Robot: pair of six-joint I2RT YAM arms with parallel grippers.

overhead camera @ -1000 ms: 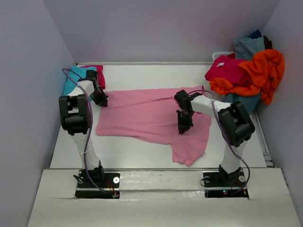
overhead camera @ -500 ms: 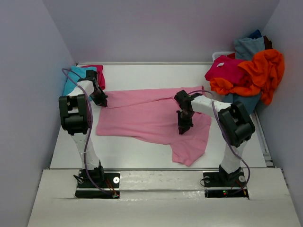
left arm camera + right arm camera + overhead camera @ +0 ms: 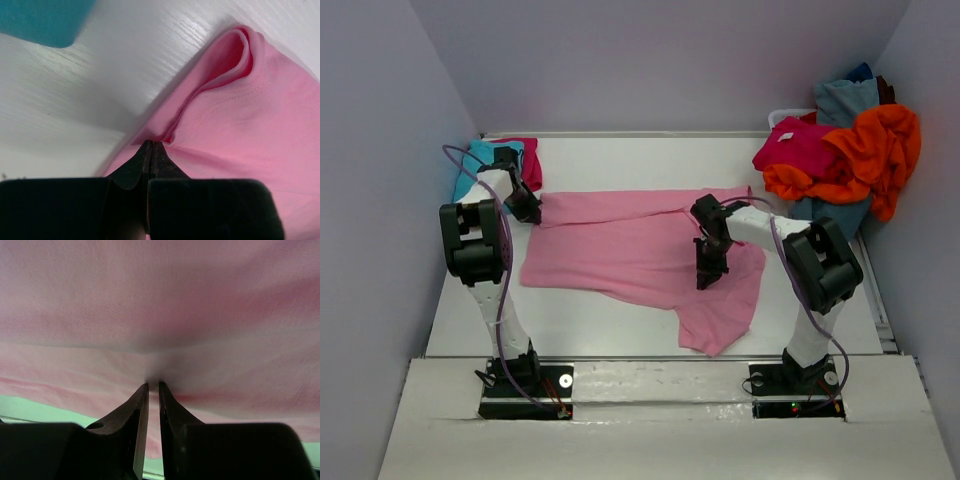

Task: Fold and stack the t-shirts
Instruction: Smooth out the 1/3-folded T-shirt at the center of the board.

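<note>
White table carries the pink shirt, spread out, in the top view. The left gripper sits at the pink shirt's far-left corner, the right gripper on its right half. A turquoise shirt lies just left of it; an orange shirt is heaped well to its right.

Left wrist view: jaws fully closed, pinching the pink shirt's edge.

Right wrist view: jaws nearly together, nipping a pucker of the pink shirt.
</note>
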